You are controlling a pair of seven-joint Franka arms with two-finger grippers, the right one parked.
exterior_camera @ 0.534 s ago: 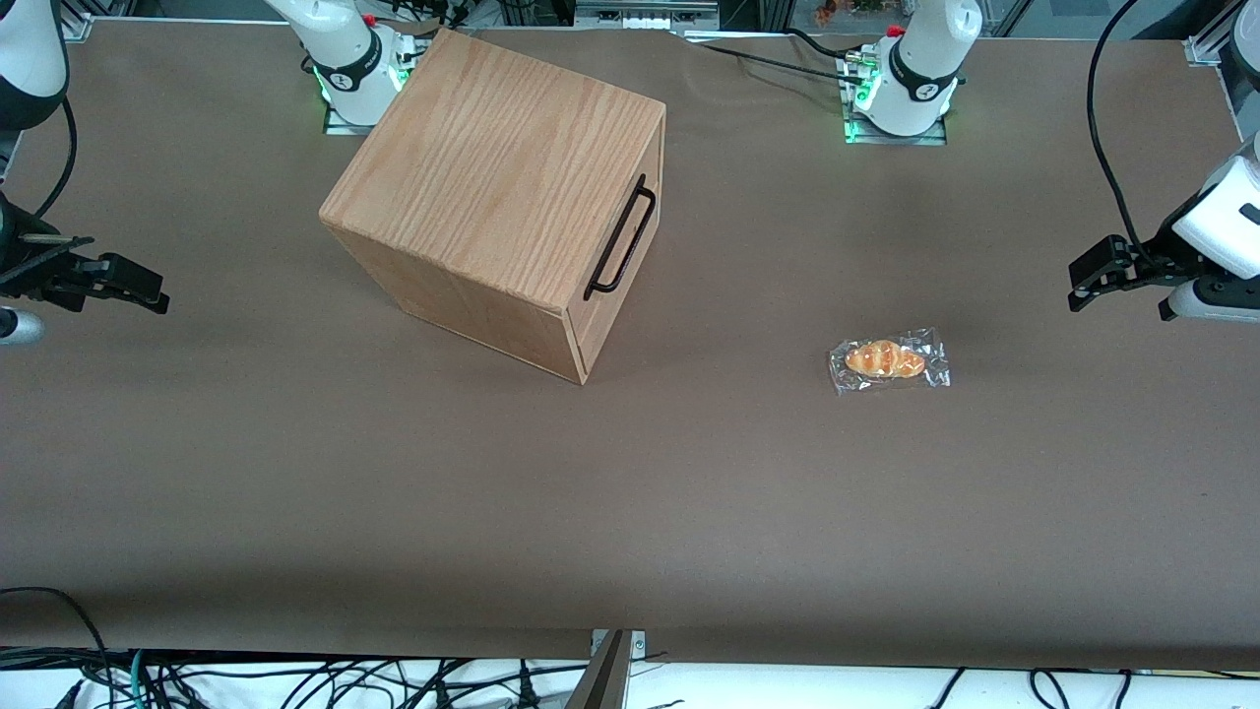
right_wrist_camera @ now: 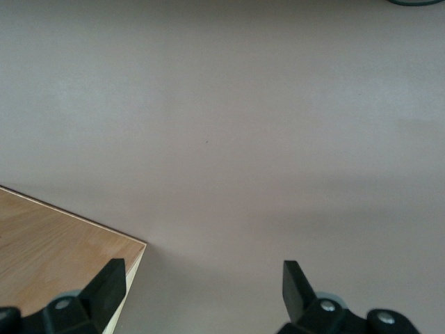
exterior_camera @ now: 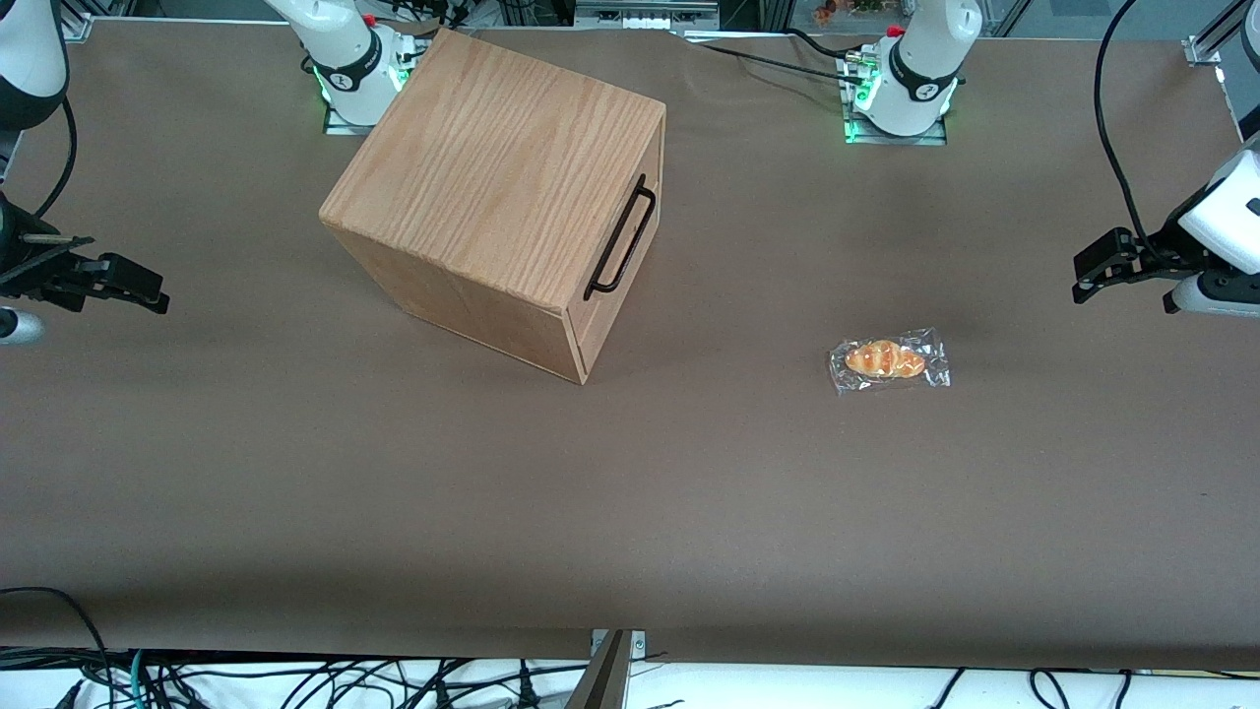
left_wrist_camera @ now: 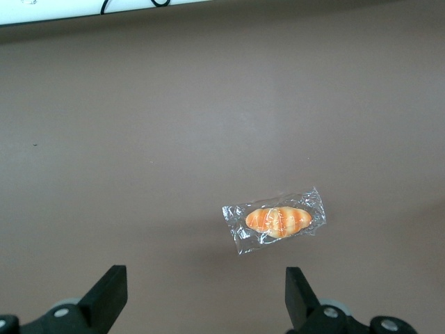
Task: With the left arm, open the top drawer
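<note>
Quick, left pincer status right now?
Left pincer: open, holding nothing, above the table at the working arm's end, apart from the wrapped bread.

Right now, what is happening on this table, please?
The left arm is meant to open the top drawer of the wooden cabinet, but it has not reached it yet. Its gripper hangs with open fingers above the brown table, toward the working arm's end and well away from the cabinet. The drawer is shut, and its black wire handle is untouched. A wrapped bread roll lies on the table between the cabinet and the gripper.
</note>
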